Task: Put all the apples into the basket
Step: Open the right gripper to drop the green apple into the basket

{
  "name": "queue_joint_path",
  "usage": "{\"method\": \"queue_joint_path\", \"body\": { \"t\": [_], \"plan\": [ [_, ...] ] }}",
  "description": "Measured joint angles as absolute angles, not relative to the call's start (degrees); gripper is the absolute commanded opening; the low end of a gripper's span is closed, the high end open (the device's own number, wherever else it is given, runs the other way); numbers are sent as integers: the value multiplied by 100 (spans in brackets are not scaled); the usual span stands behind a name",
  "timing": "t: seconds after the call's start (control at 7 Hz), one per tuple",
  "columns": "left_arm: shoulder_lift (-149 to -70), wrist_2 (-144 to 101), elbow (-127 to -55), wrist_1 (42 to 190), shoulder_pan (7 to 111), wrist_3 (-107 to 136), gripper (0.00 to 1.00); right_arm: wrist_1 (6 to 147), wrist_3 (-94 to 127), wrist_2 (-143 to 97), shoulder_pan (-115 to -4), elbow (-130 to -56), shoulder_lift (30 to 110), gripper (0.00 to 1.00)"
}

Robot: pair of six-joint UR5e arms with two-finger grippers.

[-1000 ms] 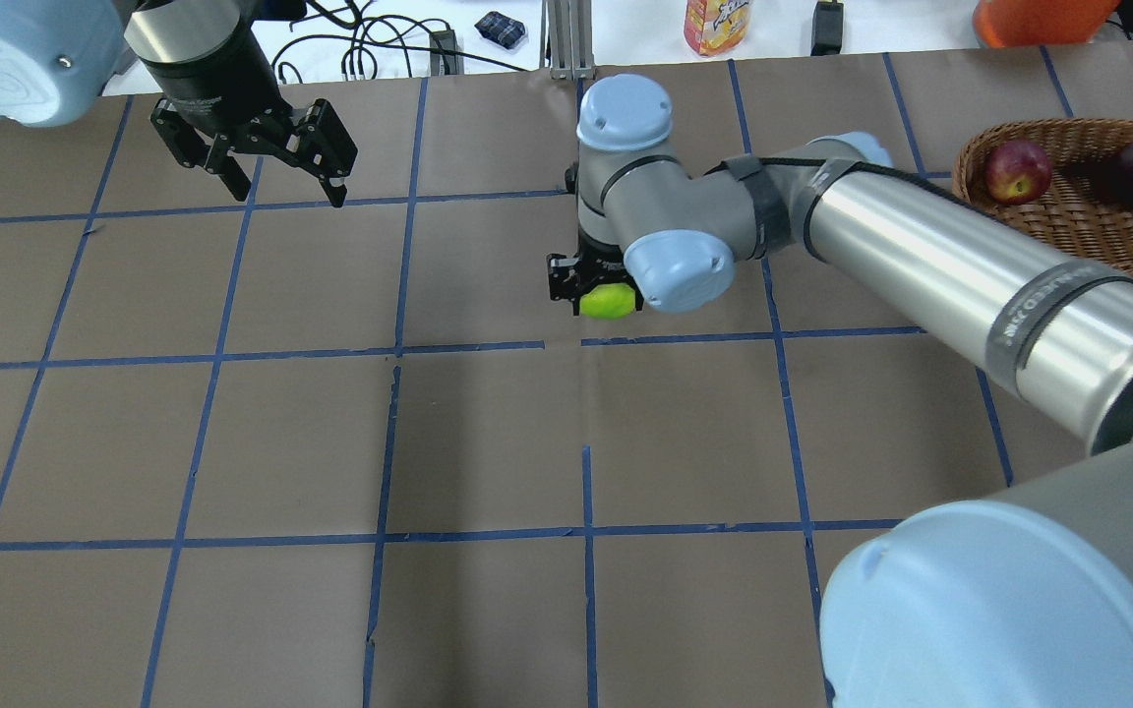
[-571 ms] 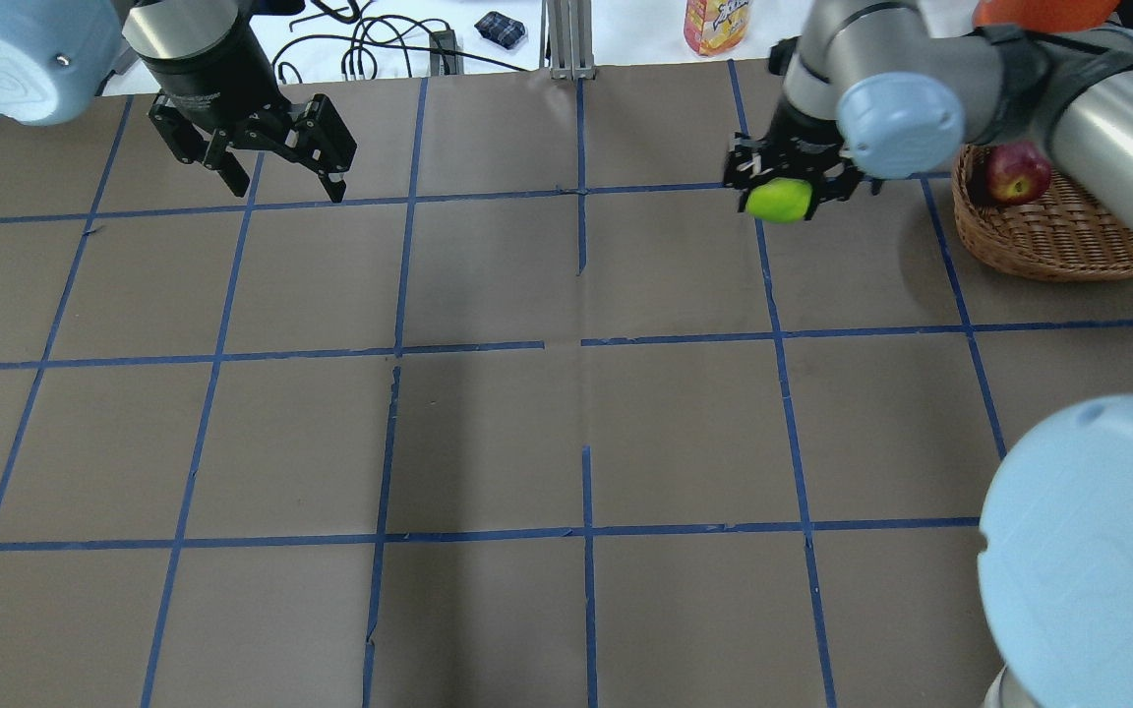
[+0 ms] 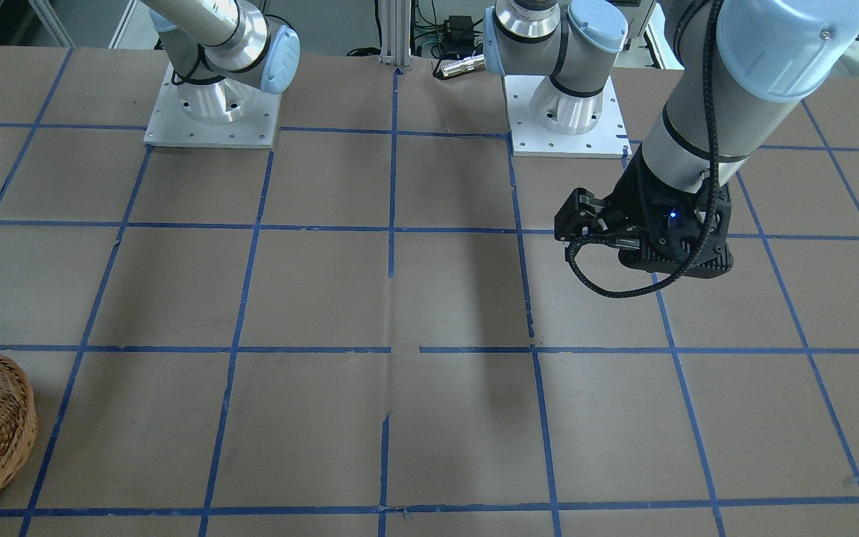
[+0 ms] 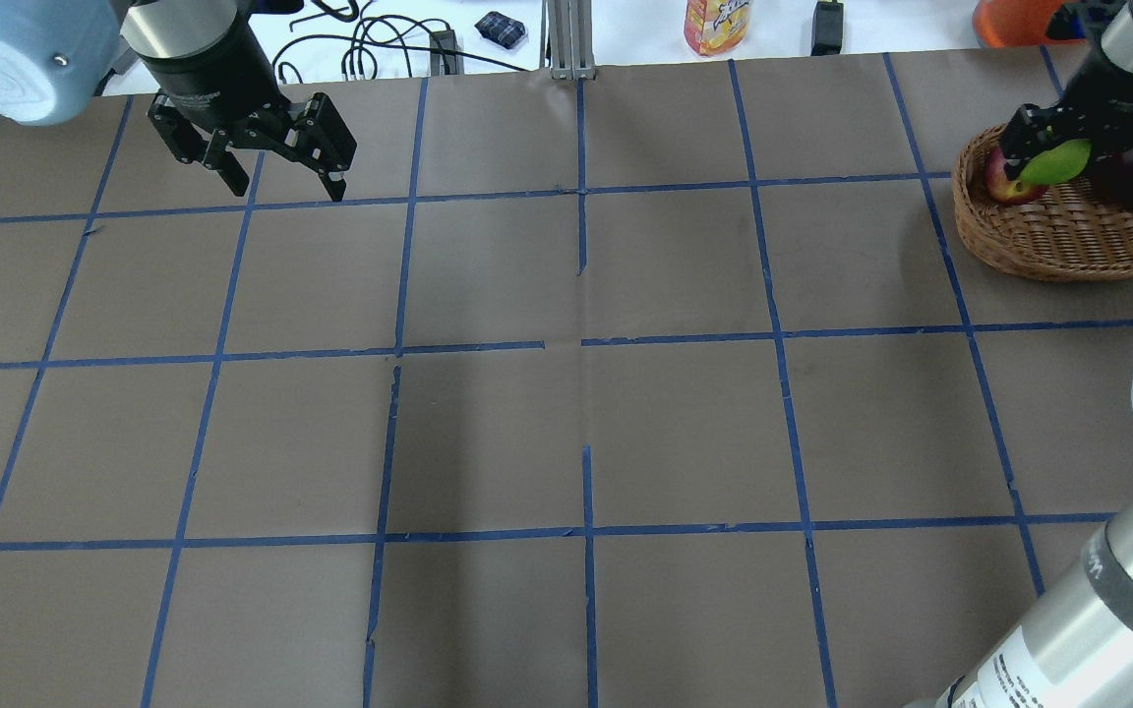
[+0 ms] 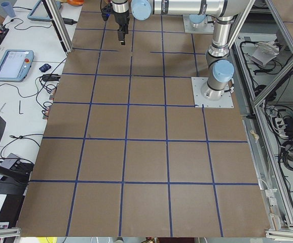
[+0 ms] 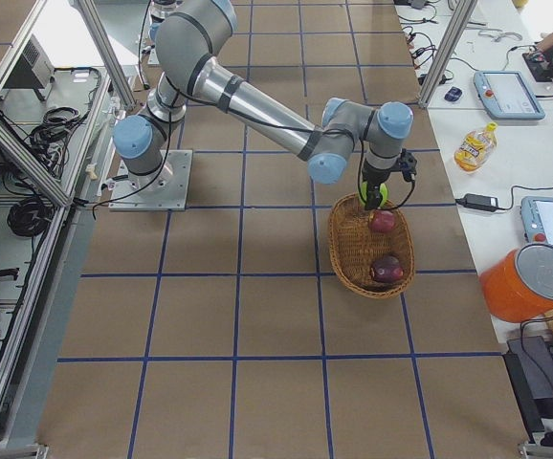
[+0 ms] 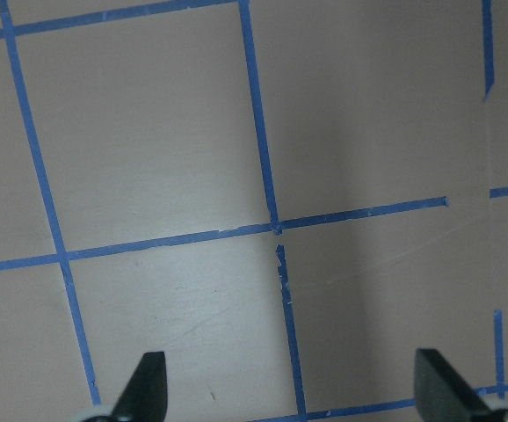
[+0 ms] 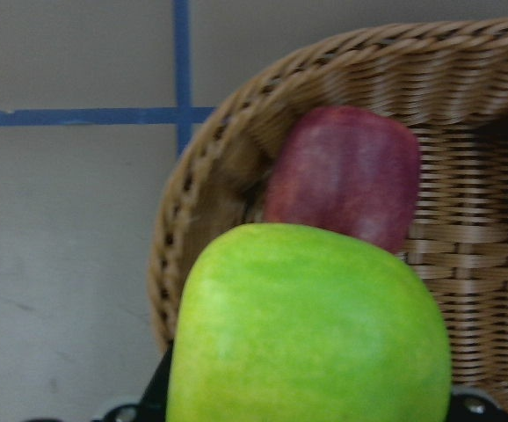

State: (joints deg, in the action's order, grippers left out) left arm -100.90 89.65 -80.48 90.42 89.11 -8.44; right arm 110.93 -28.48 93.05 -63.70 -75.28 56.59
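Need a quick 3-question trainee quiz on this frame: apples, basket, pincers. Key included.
1. True or false: the left pincer is open and empty.
2. What does the right pincer hold? A) a banana B) the green apple C) nothing
3. How many apples lie loose in the basket?
Key: 1 true. 2 B. 3 two, the red apple and the maroon apple.

Right tool (image 4: 1050, 152) carried green apple (image 4: 1056, 163) from mid-table — now over basket (image 4: 1043, 251)
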Motion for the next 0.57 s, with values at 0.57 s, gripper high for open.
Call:
{"method": "queue_joint_path", "body": {
  "t": [0.57],
  "plan": [
    [-10098, 8956, -8058, 9035, 8904, -835, 100, 10861, -3549, 9755, -6007, -7282, 5401, 100]
  ]
}}
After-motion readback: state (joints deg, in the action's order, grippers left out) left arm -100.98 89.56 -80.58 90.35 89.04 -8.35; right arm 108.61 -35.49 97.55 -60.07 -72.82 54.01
